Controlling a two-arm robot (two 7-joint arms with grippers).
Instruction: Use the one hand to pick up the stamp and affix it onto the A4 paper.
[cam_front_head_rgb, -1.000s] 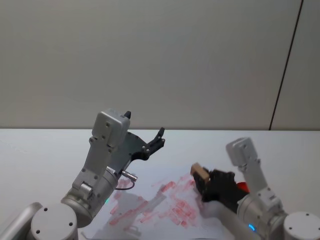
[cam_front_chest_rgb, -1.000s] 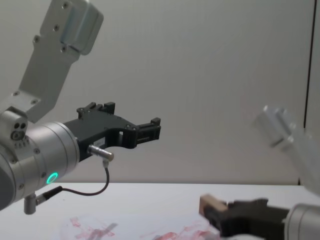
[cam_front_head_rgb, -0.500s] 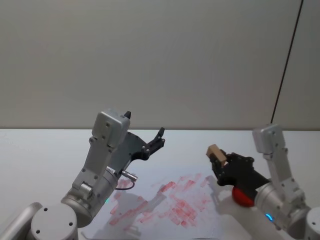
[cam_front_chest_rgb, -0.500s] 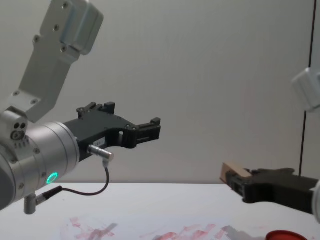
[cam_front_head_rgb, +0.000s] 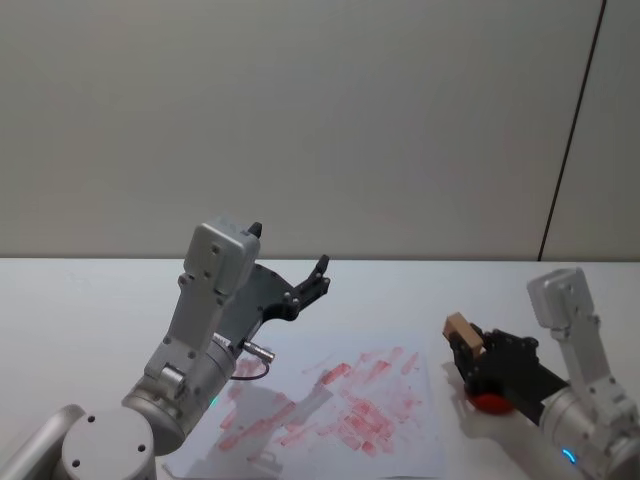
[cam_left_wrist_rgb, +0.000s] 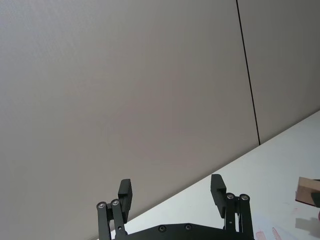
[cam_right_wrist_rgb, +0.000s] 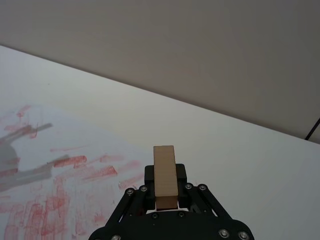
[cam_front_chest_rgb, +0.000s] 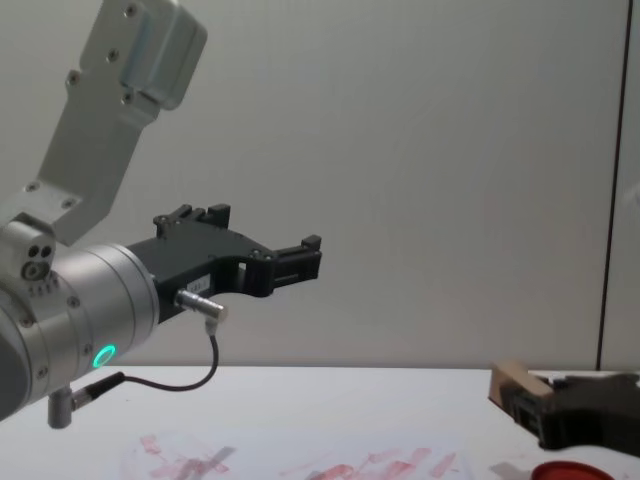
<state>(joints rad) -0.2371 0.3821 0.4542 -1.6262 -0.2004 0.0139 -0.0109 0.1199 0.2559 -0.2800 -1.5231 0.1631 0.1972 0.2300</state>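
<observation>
1 wooden stamp (cam_front_head_rgb: 461, 326), pinched in the right gripper (cam_front_head_rgb: 468, 343)
It hangs beside the smeared A4 paper (cam_front_head_rgb: 330, 405), above a half-hidden red pad (cam_front_head_rgb: 487, 402); the left gripper (cam_front_head_rgb: 318, 277) is raised, fingers spread.

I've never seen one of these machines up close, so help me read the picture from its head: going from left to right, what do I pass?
Left gripper, raised and open → A4 paper with red ink prints → stamp held in the right gripper → red ink pad under that gripper.
</observation>
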